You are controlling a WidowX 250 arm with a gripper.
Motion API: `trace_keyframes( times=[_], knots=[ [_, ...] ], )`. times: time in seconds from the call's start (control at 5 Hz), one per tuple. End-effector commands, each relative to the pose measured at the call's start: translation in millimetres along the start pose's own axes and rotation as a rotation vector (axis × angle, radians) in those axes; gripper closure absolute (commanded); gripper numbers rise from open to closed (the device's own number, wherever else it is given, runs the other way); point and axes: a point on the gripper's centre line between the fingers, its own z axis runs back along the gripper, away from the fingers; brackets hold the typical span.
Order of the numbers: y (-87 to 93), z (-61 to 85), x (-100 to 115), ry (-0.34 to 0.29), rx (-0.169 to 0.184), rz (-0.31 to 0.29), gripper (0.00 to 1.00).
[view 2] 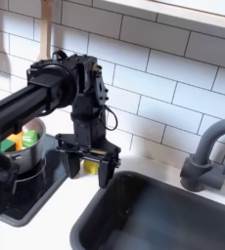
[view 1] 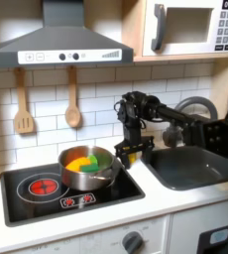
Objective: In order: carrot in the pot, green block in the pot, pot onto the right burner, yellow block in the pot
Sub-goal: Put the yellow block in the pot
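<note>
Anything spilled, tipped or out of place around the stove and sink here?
Nothing stands out. The pot sits upright on the cooktop with the carrot and green block inside. The claw is down around the yellow block beside the sink.

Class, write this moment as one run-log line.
gripper: open, straddling yellow block | pot: on cooktop, holds carrot, green block

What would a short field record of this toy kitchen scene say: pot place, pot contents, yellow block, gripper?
pot place: pot sits on the cooktop's burner at the first exterior view's right
pot contents: carrot and green block inside
yellow block: yellow block lies on the counter between cooktop and sink
gripper: gripper is down around the yellow block, jaws open
</note>
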Motion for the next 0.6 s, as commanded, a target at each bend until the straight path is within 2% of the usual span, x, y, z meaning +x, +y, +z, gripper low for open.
trace_keyframes(
  times=[0.0, 0.4],
  knots=[
    [2.5, 2.5, 9, -0.029, 0.012, 0.0, 0.0],
    [1.9, 3.1, 21, -0.05, 0.011, 0.001, 0.0]
  ],
)
